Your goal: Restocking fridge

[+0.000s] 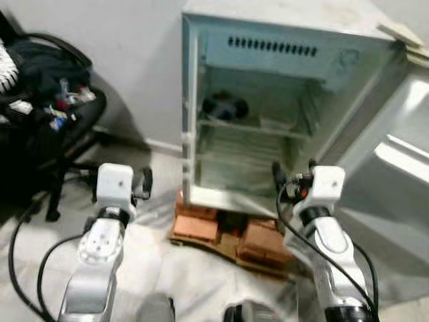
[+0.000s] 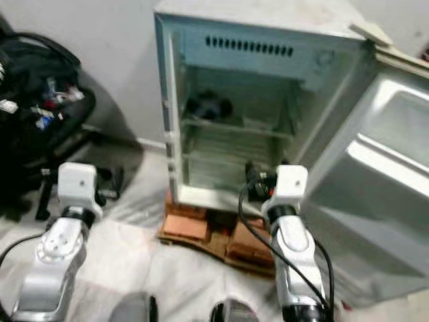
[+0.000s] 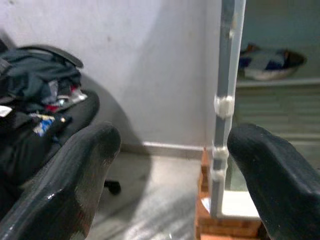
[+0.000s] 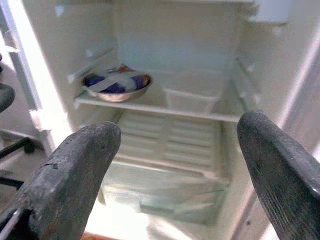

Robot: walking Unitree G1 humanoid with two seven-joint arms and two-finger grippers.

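- Left eye view: a small fridge [image 1: 281, 100] stands open on a stack of bricks [image 1: 221, 231], its door [image 1: 395, 168] swung wide to the robot's right. A dark bowl [image 1: 224, 107] sits at the left of the upper shelf [image 1: 255, 126], with a clear tub [image 1: 278, 123] further along the same shelf. The right gripper [image 1: 293, 178] hangs just in front of the fridge's lower opening; the left gripper [image 1: 145, 182] is off to the left of the cabinet, before the wall. An office chair [image 1: 47, 100] heaped with clothes stands well to the left.
- Right eye view: the same layout. The right gripper is clearly the nearer of the two to the shelves, and nothing is in either gripper.
- Left wrist view: the two black fingers [image 3: 70, 180] stand wide apart with nothing between them, aimed past the fridge's left front edge; the bowl shows beyond that edge, off to the side of the fingers' line.
- Right wrist view: the fingers [image 4: 75, 170] are spread wide and empty, pointing straight into the cabinet. The bowl lies ahead and above, towards the robot's left side of the shelf; the tub lies nearer the middle, its long side running along the shelf.
- Judgement: no item to stock is in hand yet, so the restocking looks early; the right arm is the better placed to reach the shelf.
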